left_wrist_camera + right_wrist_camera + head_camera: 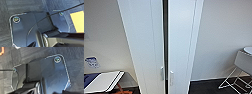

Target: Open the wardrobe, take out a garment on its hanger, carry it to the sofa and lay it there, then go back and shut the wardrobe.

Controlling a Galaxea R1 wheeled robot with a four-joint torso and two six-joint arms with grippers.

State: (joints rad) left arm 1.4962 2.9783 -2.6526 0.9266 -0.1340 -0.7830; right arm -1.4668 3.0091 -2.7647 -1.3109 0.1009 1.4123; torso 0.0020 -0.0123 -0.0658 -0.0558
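Straight ahead, the wardrobe (166, 45) stands slightly ajar.

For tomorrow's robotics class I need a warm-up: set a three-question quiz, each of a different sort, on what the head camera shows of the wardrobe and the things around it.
1. True or false: the doors of the wardrobe stand wide open.
2. Multiple choice: where on the doors are the handles? A) on the outer edges; B) low down, either side of the centre gap; C) at the top.
3. Short answer: what stands on the floor to the right of the wardrobe?

Key
1. False: they are slightly ajar, with only a narrow dark gap between them.
2. B
3. A white wire-frame stand carrying a pale grey container.
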